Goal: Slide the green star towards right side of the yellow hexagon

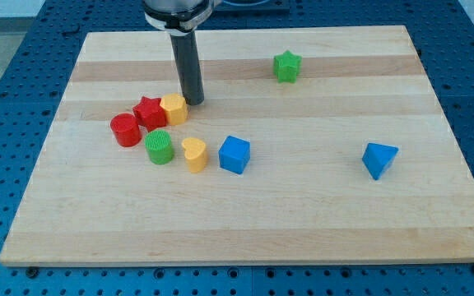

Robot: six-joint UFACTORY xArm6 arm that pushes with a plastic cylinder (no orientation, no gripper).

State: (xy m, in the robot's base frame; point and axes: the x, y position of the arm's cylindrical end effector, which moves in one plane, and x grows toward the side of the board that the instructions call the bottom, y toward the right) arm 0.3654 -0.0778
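One push awaits: my tip (195, 101), a gripperless bare rod, touches the yellow plastic hexagon (174, 108); the green plastic star (286, 67) sits well right, untouched.

We are holding rod upright, descending from view's top, left of centre. Wider metallic collar is showing at upper edge, cut off by frame. Dark shaft is standing straight, no visible tilt. My tip (194, 102) is resting at board level, in board's upper-left area.
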